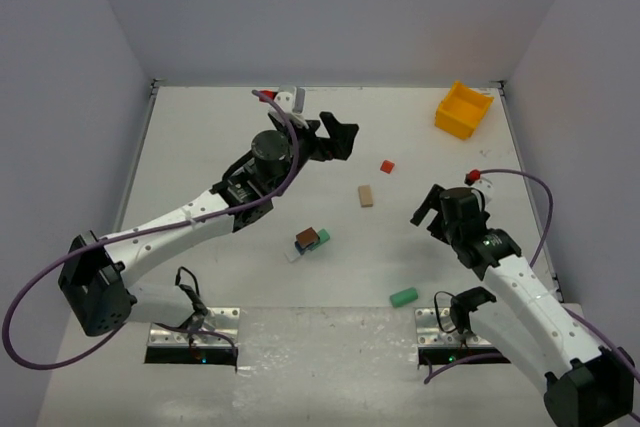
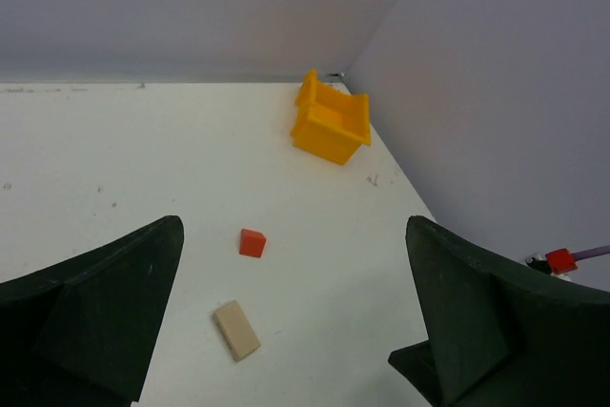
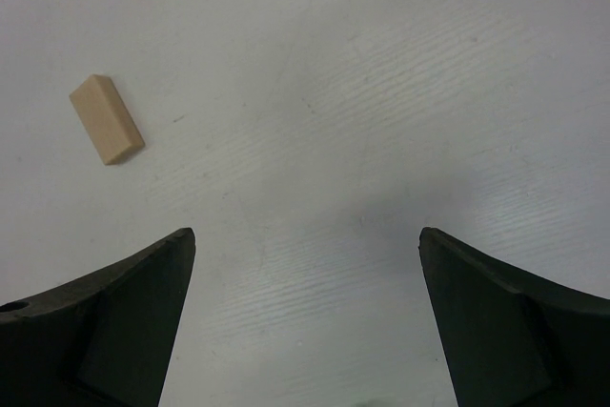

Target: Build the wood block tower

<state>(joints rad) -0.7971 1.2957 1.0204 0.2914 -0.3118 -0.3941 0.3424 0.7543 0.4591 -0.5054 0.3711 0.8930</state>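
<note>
Pieces loose on bench point(image 1: 200, 147), nothing gripped

Nearest you lies a green block point(image 1: 404, 296). The wood block tower point(image 1: 311, 240) sits mid-bench, only a short stack. Your right tool point(image 1: 427, 205) gapes empty beyond, then tan block point(image 1: 366, 195), red block point(image 1: 387, 165). Your left tool point(image 1: 338, 137), farthest, gapes empty too.

- You have a yellow plastic bin point(image 1: 463, 110) in the far right corner of the table point(image 1: 200, 147), near where the back and right walls meet, turned at an angle to them.
- Your table is white, with faint scuffs.
- Plain pale grey walls point(image 1: 330, 7) enclose it left, back and right.
</note>
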